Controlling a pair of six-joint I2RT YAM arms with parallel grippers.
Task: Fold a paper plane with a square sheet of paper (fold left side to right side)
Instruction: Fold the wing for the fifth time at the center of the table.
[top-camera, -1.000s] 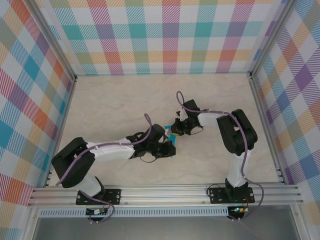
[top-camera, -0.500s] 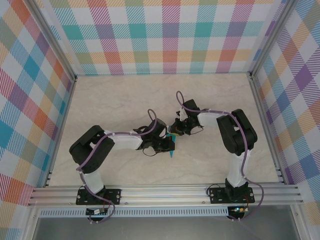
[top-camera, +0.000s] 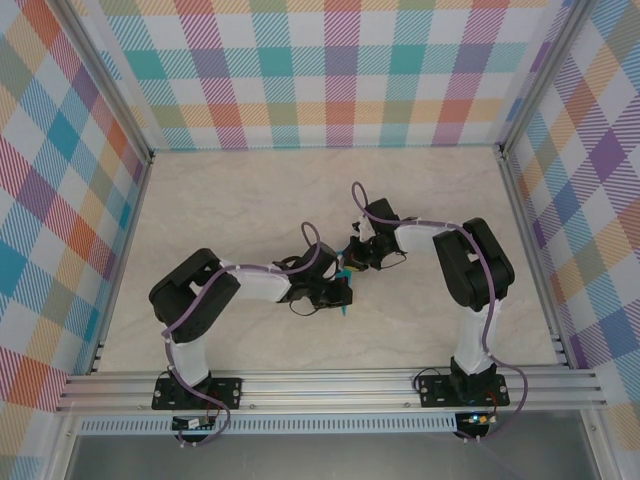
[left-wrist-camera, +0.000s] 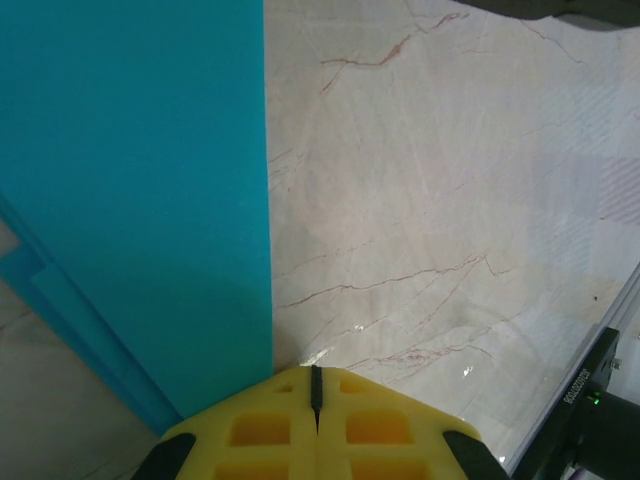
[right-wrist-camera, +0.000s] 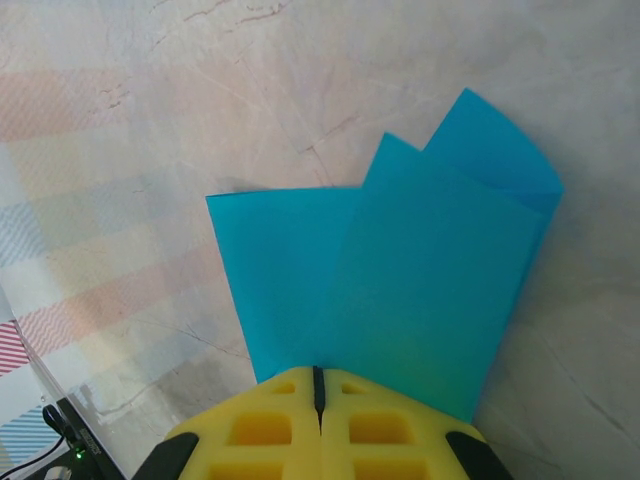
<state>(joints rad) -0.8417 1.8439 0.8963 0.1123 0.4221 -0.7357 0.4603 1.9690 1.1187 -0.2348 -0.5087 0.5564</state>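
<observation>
The square sheet of paper lies on the table as a narrow teal folded dart, the paper plane, between my two grippers. Its pointed tip sticks out toward the near edge. In the left wrist view the paper covers the left side with one straight long edge. My left gripper is shut, its tips down at that edge. In the right wrist view the paper's wider end shows overlapping flaps with a notch. My right gripper is shut, its tips resting on the paper's near edge. From above, the left gripper and right gripper almost meet.
The marble-patterned table is bordered by checked walls at the back and sides. An aluminium rail with both arm bases runs along the near edge. Bare table spreads out behind and beside the arms.
The left arm's elbow has swung forward and to the right, bringing its gripper closer to the right one. The paper's tip now shows below the left gripper. The right arm has stayed put.
</observation>
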